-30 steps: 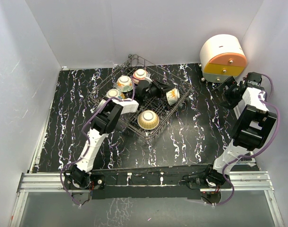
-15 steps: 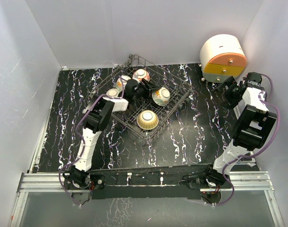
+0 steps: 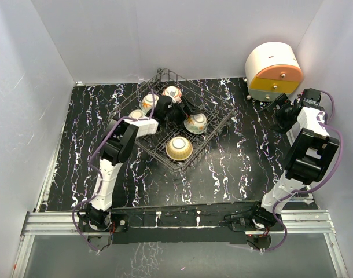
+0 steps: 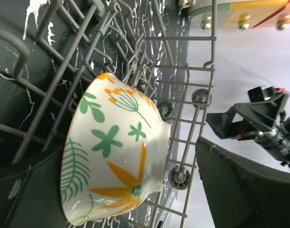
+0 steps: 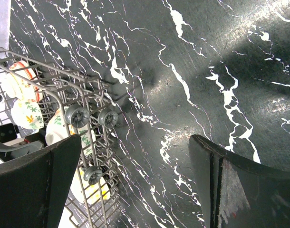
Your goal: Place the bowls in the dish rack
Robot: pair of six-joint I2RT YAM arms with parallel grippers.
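The dish rack stands skewed at the back middle of the table, and several bowls sit in it. An orange-green bowl lies tilted on the rack wires. In the left wrist view this bowl rests between the jaws of my left gripper, which stand open well wider than it. Other bowls sit at the back left, at the back, at the left edge and near the front corner. My right gripper hangs open over bare tabletop, right of the rack.
A round white, orange and yellow drawer unit stands at the back right, close behind my right arm. White walls close in the table on three sides. The black marbled tabletop runs all round the rack.
My left gripper has opened and let go of the orange-green bowl, which now lies in the rack. The left arm has swung leftward and down. The right arm has not moved.
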